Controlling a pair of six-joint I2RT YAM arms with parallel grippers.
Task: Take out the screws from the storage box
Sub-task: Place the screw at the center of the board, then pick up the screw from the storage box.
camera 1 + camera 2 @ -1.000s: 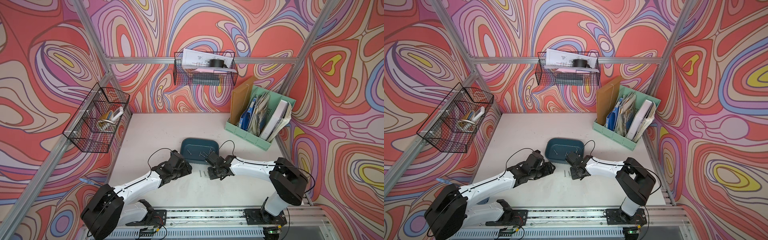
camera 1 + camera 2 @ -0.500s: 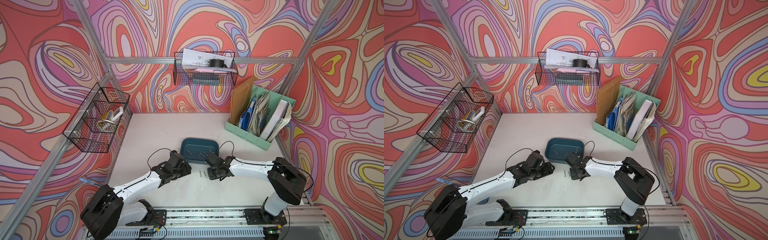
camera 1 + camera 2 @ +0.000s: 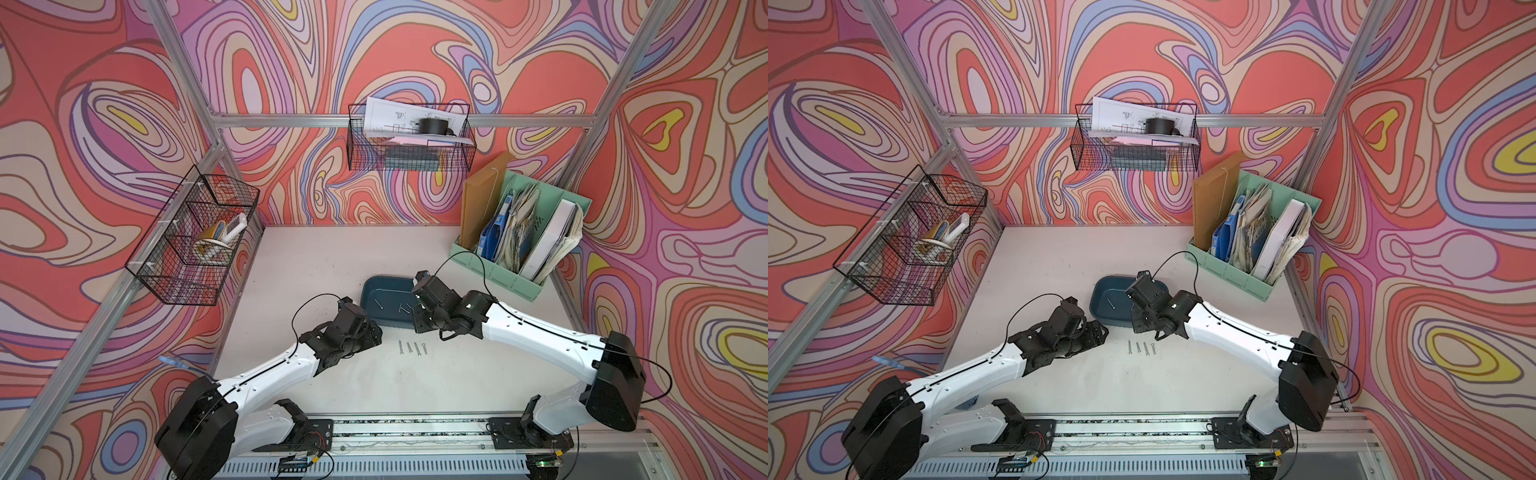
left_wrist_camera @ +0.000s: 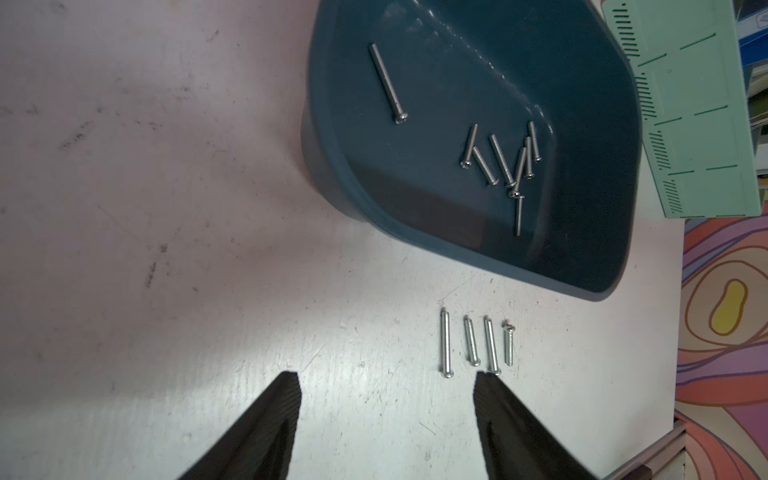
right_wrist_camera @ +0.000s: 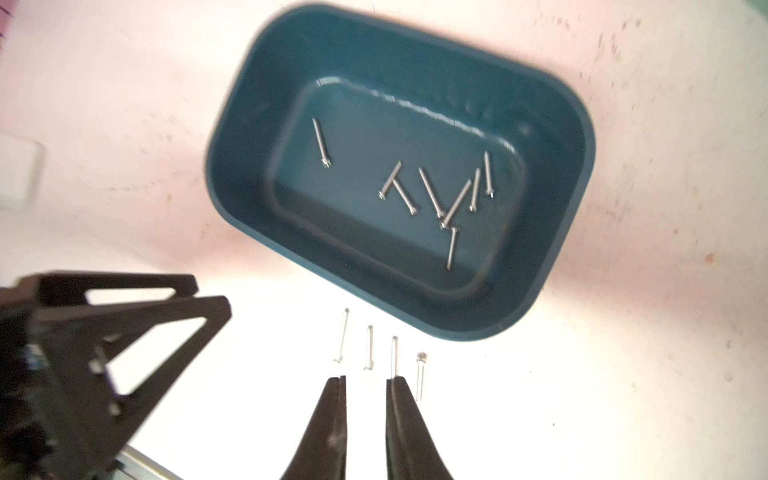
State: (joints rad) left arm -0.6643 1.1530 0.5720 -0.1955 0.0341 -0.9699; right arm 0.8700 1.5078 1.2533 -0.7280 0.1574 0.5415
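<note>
Screws and a teal box between two arms, in a top view

A shallow dark teal-blue plastic storage box (image 3: 376, 289) is seen on the pale tabletop (image 3: 316, 266), and a few thin silver-grey metal screws (image 3: 402, 308) are scattered inside it. A row of four loose screws (image 3: 412, 349) is laid on the table just in front of the box. The black left gripper (image 3: 376, 334) is held low near the row, and the black right gripper (image 3: 419, 326) is held over the box's near right corner. Neither gripper's jaw gap can be made out. A mint-green file organiser (image 3: 494, 272) is placed at the far right.
</note>
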